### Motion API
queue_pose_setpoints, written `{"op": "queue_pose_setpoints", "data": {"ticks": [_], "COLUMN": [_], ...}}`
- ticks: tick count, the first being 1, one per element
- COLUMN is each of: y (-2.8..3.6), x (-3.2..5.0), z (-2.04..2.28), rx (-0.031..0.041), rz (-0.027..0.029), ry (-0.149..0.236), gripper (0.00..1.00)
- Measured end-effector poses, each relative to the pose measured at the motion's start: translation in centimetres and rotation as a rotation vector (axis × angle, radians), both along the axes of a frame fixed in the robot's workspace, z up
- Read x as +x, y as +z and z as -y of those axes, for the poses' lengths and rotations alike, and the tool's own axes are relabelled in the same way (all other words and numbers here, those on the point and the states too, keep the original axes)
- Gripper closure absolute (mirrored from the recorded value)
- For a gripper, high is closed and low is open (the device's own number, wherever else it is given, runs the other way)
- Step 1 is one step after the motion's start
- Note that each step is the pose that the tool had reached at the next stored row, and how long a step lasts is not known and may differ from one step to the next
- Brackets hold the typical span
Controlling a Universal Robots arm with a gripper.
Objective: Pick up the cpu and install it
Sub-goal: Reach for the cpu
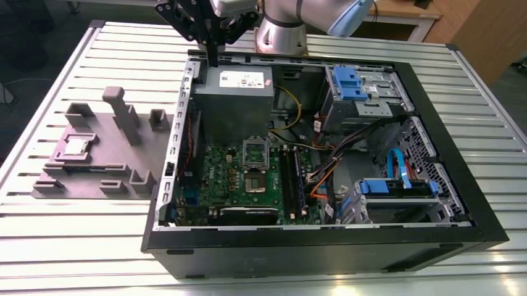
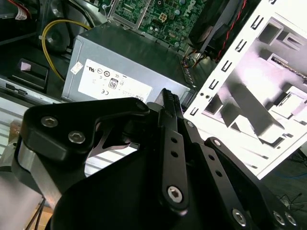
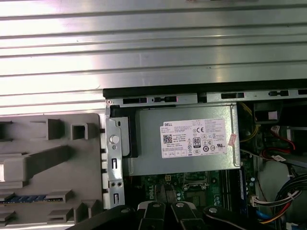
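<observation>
The cpu [image 1: 78, 146], a small silvery square chip, lies flat in a seat on the grey parts holder [image 1: 99, 172] at the exterior view's left, on the table beside the open computer case [image 1: 329, 240]. Inside the case, the motherboard's bare socket [image 1: 254, 184] sits below its raised metal lid [image 1: 255, 150]. My gripper [image 1: 214, 60] hangs over the case's far left corner, above the grey power supply box [image 1: 234, 92], well away from the cpu. Its black fingers [image 2: 168, 103] are shut together with nothing in them.
The slatted metal table [image 1: 99, 246] carries the case and the holder. In the case are black memory slots [image 1: 290, 179], blue drive brackets [image 1: 352, 83], loose cables [image 1: 346, 148] and the case's perforated side flange [image 3: 114, 158]. The holder [image 3: 53, 158] has upright posts [image 1: 123, 114].
</observation>
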State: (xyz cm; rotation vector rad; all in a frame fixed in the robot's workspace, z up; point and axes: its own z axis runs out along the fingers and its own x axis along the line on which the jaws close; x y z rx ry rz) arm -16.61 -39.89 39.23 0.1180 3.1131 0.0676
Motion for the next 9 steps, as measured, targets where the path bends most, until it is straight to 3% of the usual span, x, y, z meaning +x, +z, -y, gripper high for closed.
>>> {"op": "queue_pose_setpoints", "data": {"ticks": [9], "y": [0.00], "x": [-0.53], "z": [0.00], "rx": [0.0000], "rz": [-0.0001], "ry": [0.000], "gripper": [0.89]}}
